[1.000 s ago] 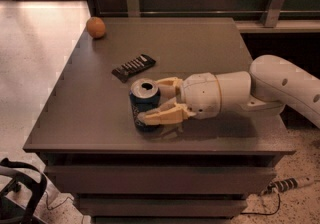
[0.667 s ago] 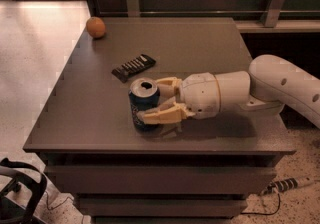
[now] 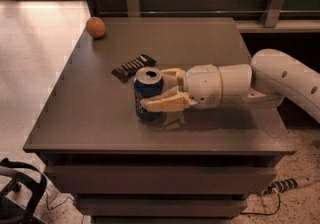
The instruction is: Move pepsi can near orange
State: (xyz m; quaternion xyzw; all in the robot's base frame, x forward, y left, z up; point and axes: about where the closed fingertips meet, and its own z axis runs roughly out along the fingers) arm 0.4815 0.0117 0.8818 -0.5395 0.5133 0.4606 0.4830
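The dark blue pepsi can (image 3: 146, 93) stands upright near the front middle of the grey table (image 3: 100, 118), its silver top showing. My gripper (image 3: 161, 89) reaches in from the right and is shut on the can, one finger (image 3: 162, 103) in front of it and the other behind it. The orange (image 3: 95, 27) lies at the table's far left corner, well apart from the can.
A flat black ribbed bar (image 3: 133, 67) lies just behind and left of the can, between it and the orange. A wooden wall with metal brackets (image 3: 274, 0) runs behind the table. A power strip (image 3: 287, 185) lies on the floor at right.
The can and my gripper have shifted slightly up and to the right, towards the black bar. The orange and the bar have not moved.
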